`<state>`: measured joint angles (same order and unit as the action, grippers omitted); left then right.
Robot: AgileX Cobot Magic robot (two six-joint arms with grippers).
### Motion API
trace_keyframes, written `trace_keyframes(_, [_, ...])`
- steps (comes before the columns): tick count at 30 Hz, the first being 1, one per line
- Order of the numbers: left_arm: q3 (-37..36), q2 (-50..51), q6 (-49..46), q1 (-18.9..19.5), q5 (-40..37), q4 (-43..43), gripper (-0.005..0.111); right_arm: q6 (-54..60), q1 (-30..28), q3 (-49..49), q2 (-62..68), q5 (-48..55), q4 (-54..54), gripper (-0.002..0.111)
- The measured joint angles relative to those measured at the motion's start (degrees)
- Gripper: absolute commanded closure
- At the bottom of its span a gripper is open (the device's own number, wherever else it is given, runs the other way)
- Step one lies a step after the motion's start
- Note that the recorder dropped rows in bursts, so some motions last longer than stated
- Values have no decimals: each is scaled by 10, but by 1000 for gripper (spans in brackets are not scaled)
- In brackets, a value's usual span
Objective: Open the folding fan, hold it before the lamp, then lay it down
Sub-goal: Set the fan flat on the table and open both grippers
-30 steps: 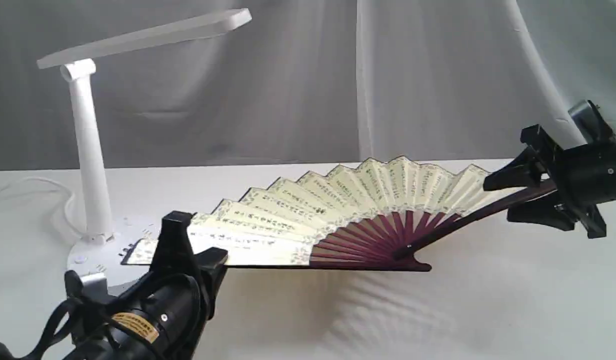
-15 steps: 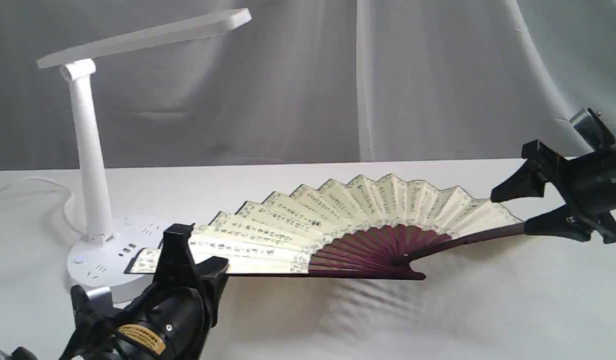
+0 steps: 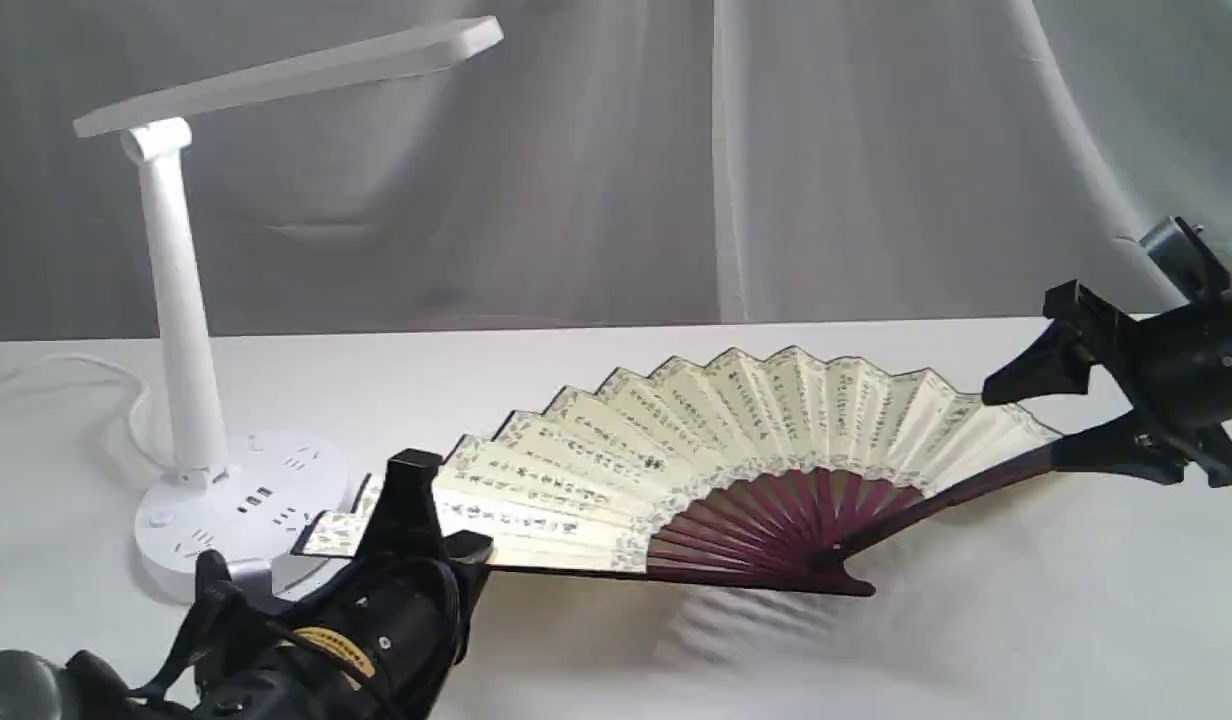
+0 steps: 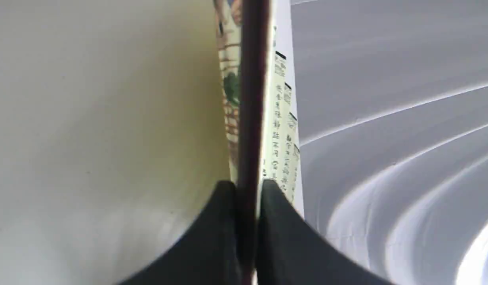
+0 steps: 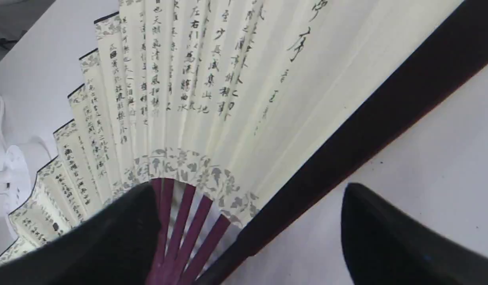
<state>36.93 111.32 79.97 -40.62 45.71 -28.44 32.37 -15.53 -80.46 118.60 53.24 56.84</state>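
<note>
A table point(image 3: 976, 620) draped in smooth white cloth runs the width of the exterior view, backed by a hanging grey-white fabric curtain point(image 3: 676, 150) that falls in soft folds. On the table's left side stands the white plastic desk lamp point(image 3: 176, 300), its long flat head angled up from a slim post and its round base studded with sockets; a thin white cord point(image 3: 56, 375) trails off behind it. The large folding fan point(image 3: 736, 420), a cream pleated paper leaf with columns of black calligraphy, a floral border and dark maroon wooden ribs, is spread open low over the middle of the table, its left end near the lamp's base, its shadow on the cloth beneath. Whether its pivot end touches the table cannot be told. The black left gripper point(image 3: 431, 530) is pinched tight on the fan's left guard stick, which the left wrist view shows clamped between its fingers. The black right gripper point(image 3: 1026, 425) stands wide apart at the fan's right edge, the maroon guard passing between its jaws unclamped. Bare cloth lies open in front of the fan and to its right.
</note>
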Motion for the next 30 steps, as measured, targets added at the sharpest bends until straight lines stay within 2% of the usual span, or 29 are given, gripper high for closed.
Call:
trace_keyframes(8, [0, 34, 23, 0, 33, 3, 107, 0, 0, 0, 0, 0, -1, 43])
trace_keyframes(14, [1, 59, 27, 0, 38, 11, 99, 0, 0, 0, 0, 0, -1, 43])
trace_keyframes(20, [1, 59, 27, 0, 36, 31, 80, 0, 1, 0, 0, 0, -1, 43])
trace_keyframes(23, [1, 59, 27, 0, 36, 41, 67, 0, 1, 0, 0, 0, -1, 43])
trace_keyframes(27, [1, 59, 26, 0, 36, 60, 42, 0, 1, 0, 0, 1, -1, 43])
trace_keyframes(30, [1, 59, 26, 0, 36, 78, 38, 0, 1, 0, 0, 3, -1, 43])
